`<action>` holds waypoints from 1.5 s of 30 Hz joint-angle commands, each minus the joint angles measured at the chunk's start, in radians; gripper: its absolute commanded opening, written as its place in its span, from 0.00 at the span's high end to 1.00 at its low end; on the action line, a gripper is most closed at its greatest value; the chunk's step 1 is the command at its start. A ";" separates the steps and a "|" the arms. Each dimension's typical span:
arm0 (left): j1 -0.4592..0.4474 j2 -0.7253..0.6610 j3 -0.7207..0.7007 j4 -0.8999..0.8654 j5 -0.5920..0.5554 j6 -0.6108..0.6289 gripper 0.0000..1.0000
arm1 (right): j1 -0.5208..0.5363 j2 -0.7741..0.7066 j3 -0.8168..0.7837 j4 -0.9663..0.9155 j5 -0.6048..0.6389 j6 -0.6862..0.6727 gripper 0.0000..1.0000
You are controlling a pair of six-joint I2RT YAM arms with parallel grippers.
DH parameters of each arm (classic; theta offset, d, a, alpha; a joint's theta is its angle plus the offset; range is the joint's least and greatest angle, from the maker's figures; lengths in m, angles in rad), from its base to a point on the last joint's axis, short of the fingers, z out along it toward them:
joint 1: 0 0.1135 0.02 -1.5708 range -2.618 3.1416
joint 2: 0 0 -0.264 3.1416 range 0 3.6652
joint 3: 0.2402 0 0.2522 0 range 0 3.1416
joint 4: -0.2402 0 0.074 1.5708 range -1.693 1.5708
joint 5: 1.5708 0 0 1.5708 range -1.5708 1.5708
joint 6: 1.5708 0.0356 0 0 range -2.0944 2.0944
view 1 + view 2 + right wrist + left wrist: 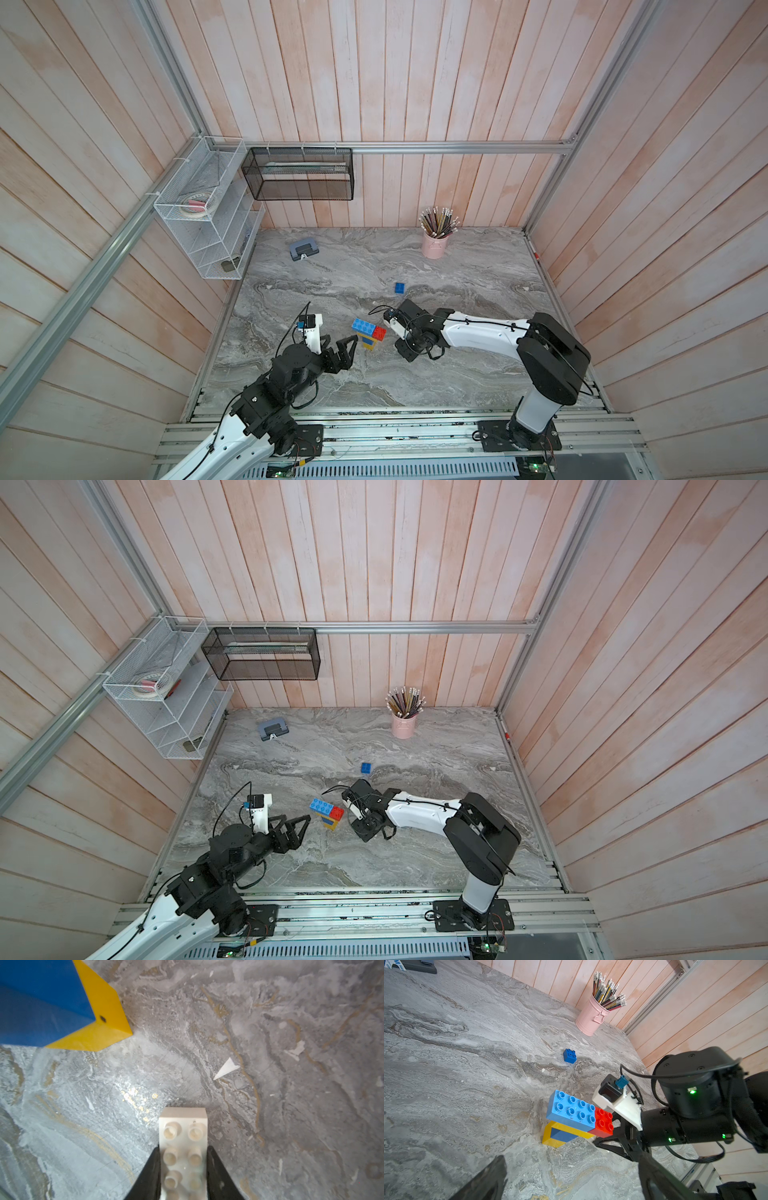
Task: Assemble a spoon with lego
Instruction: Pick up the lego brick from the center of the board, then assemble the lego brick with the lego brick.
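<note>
The partly built spoon (368,332) (326,812) stands mid-table: a light blue oblong brick (571,1111) and a red square brick (604,1122) sit on top of yellow and blue bricks (52,1001). My right gripper (184,1151) is shut on a white oblong brick (182,1136), low over the table just right of the spoon. In the left wrist view the right gripper (600,1142) reaches in under the red brick. My left gripper (340,345) (571,1184) hangs open and empty, left of the spoon. A loose dark blue square brick (400,288) (569,1056) lies farther back.
A pink cup of pencils (435,243) stands at the back right. A grey-blue hole punch (302,250) lies at the back left. A white wire rack (208,216) and a black mesh basket (299,174) hang on the wall. Plank walls close in three sides.
</note>
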 commanded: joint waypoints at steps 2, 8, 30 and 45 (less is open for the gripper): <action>0.005 0.000 -0.018 -0.005 -0.004 0.014 0.00 | 0.004 -0.007 0.018 -0.043 0.035 -0.018 0.76; 0.005 -0.002 -0.019 -0.005 -0.004 0.014 0.00 | -0.027 -0.067 0.032 -0.072 0.089 -0.022 0.82; 0.005 -0.004 -0.047 0.006 -0.011 -0.001 0.00 | 0.020 -0.141 0.418 -0.179 -0.102 -0.282 0.81; 0.004 -0.062 -0.053 -0.053 -0.076 -0.028 0.00 | 0.072 0.062 0.566 -0.281 -0.157 -0.326 0.81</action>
